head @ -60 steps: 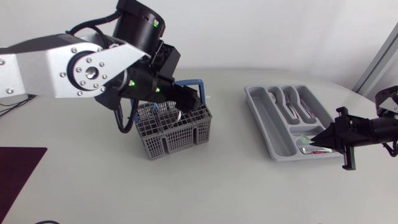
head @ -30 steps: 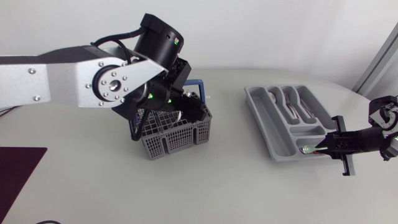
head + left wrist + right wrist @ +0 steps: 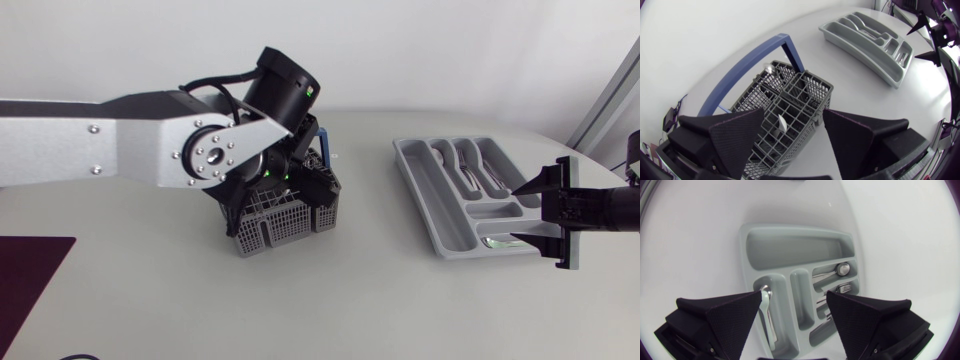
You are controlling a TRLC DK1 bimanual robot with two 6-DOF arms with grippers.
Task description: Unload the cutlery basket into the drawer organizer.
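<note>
The grey cutlery basket (image 3: 285, 215) with a blue handle (image 3: 760, 65) stands left of the middle. My left gripper (image 3: 292, 185) hangs open right over it, and the basket (image 3: 790, 107) lies between its wide fingers with a pale piece of cutlery (image 3: 782, 122) inside. The grey drawer organizer (image 3: 445, 205) lies to the right and holds several pieces of cutlery (image 3: 470, 170). My right gripper (image 3: 518, 213) stands open at its near end. In the right wrist view, a metal piece (image 3: 768, 311) lies in a compartment of the organizer (image 3: 790, 245) by one finger (image 3: 735, 312); the open gripper (image 3: 795, 297) holds nothing.
A dark red mat (image 3: 25, 275) lies at the table's near left corner. The organizer's long outer compartment (image 3: 795, 242) has nothing in it. My left arm's big silver link (image 3: 120, 140) spans the table's left half above the surface.
My right gripper has opened and let go of the piece it held over the organizer's near end; it now lies in the tray. My left arm has swung right and down over the basket.
</note>
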